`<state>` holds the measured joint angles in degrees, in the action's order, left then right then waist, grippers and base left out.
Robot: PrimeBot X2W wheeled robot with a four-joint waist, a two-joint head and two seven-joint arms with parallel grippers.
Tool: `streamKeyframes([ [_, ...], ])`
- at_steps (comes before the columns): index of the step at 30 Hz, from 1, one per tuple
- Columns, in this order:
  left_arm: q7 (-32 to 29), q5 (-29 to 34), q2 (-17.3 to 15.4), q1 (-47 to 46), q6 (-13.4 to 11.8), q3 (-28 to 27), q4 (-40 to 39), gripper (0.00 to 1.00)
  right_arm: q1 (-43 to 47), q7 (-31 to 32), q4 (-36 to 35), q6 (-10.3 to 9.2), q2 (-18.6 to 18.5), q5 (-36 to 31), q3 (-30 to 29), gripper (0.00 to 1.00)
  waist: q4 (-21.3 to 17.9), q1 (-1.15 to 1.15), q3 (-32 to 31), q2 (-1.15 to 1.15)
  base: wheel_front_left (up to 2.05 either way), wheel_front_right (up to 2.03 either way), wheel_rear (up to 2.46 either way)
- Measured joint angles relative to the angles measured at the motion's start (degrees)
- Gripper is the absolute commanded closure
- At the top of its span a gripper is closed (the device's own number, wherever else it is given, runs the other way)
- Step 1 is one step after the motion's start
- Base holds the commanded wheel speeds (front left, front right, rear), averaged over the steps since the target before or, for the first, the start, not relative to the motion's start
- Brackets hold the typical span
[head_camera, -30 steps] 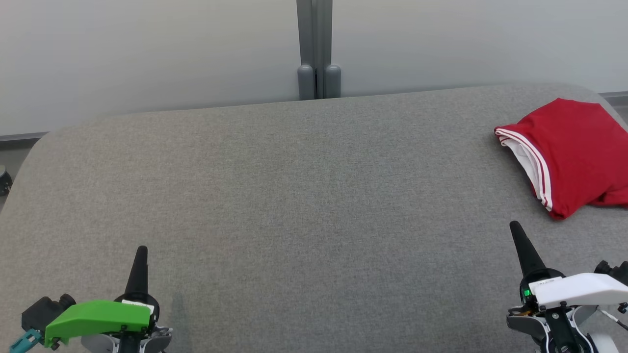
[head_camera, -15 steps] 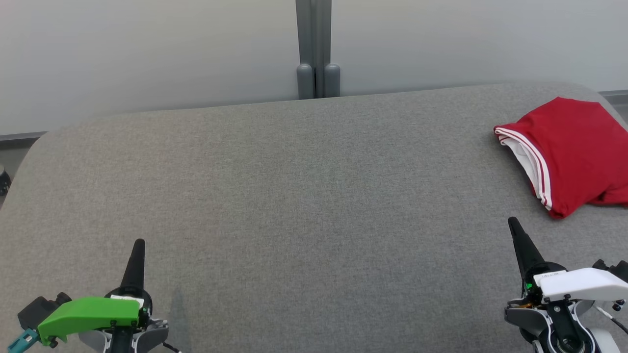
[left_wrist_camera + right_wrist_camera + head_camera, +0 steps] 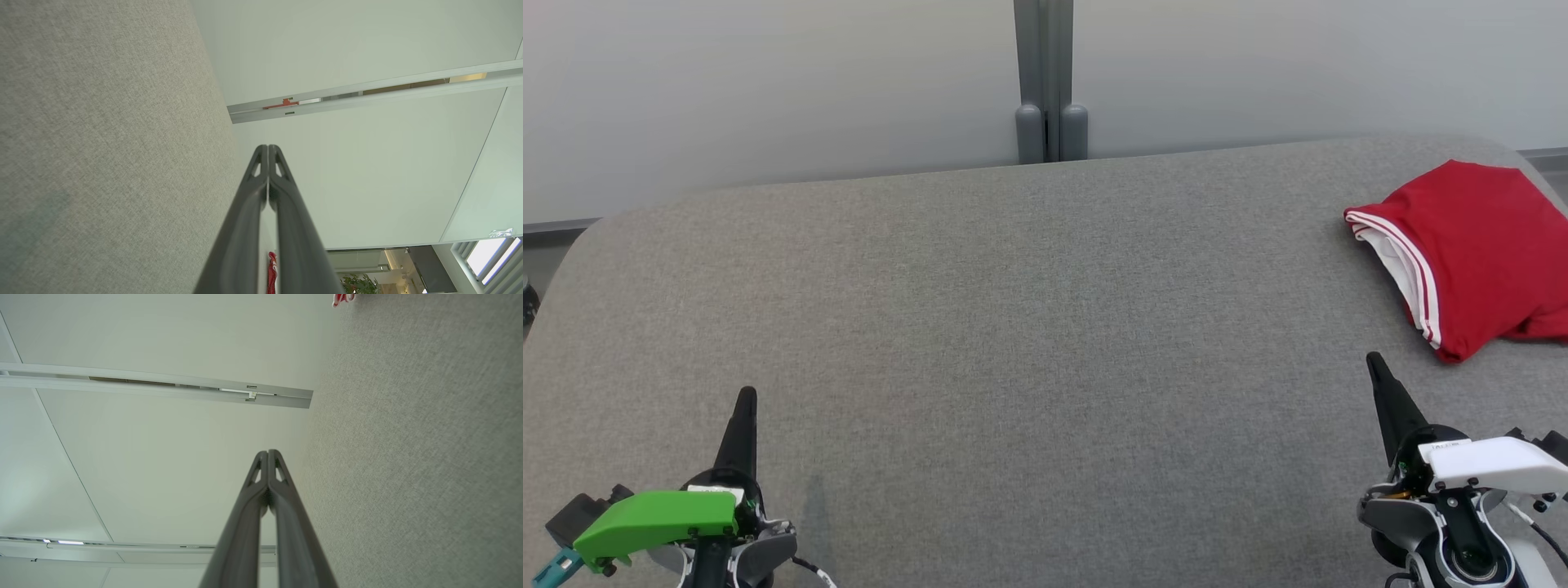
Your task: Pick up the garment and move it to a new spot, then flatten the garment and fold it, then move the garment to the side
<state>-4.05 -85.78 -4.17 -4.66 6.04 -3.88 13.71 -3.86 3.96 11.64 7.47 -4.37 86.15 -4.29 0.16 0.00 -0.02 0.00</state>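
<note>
Garment point(image 3: 1474, 253) at far R; L gripper point(image 3: 745, 398) & R gripper point(image 3: 1374, 361) idle.
Red, soft, loosely folded (white-striped hem), it lies on the grey woven tabletop point(image 3: 1045, 327) near the R rear corner, probably set aside as the last step. Each gripper's 2 tapered dark fingers are pressed together, empty, clear of the cloth.
</note>
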Motion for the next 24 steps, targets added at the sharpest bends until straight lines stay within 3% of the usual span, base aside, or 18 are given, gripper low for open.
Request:
streamKeyframes([
  [24, -2.18, -6.97, 1.01, -1.26, 1.46, -2.20, 0.33, 1.00, -2.12, 1.08, 2.38, 0.00, 0.27, 7.56, -0.54, 1.00, -0.16, 0.00, 0.20, 0.00, 0.00, 0.00, 0.00],
])
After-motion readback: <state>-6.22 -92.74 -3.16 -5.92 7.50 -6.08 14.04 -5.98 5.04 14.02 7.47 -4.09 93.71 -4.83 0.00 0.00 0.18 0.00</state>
